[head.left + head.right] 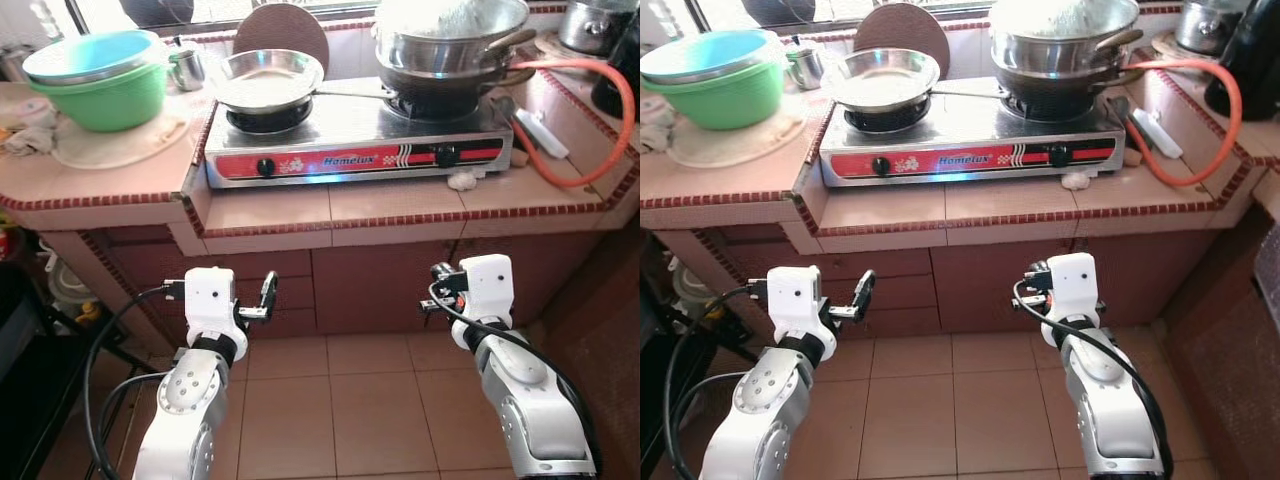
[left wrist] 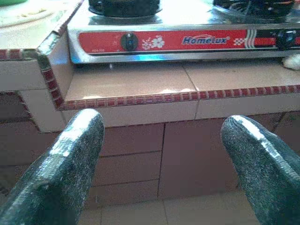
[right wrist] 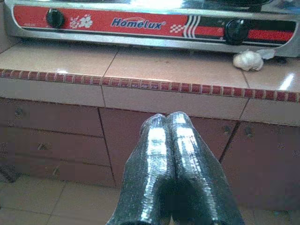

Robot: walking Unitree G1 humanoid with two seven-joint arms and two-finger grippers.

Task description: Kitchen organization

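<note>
A silver and red two-burner stove (image 1: 355,150) stands on the tiled counter (image 1: 400,205). On its left burner rests an empty steel pan (image 1: 268,80), and stacked metal pots (image 1: 450,50) sit on the right one. A garlic bulb (image 3: 248,60) lies on the counter beside the stove's front right corner. My left gripper (image 2: 164,136) hovers open and empty below the counter edge, facing the stove. My right gripper (image 3: 169,119) is shut on nothing, also low in front of the counter. Both arms show in the head views, left gripper (image 1: 262,298) and right gripper (image 1: 436,288).
A green basin (image 1: 105,95) holding a blue bowl (image 1: 90,55) sits on the raised counter at left, with a metal cup (image 1: 187,67) and a round brown board (image 1: 282,30) behind. An orange gas hose (image 1: 610,110) loops at right. Tiled floor (image 1: 370,400) lies below.
</note>
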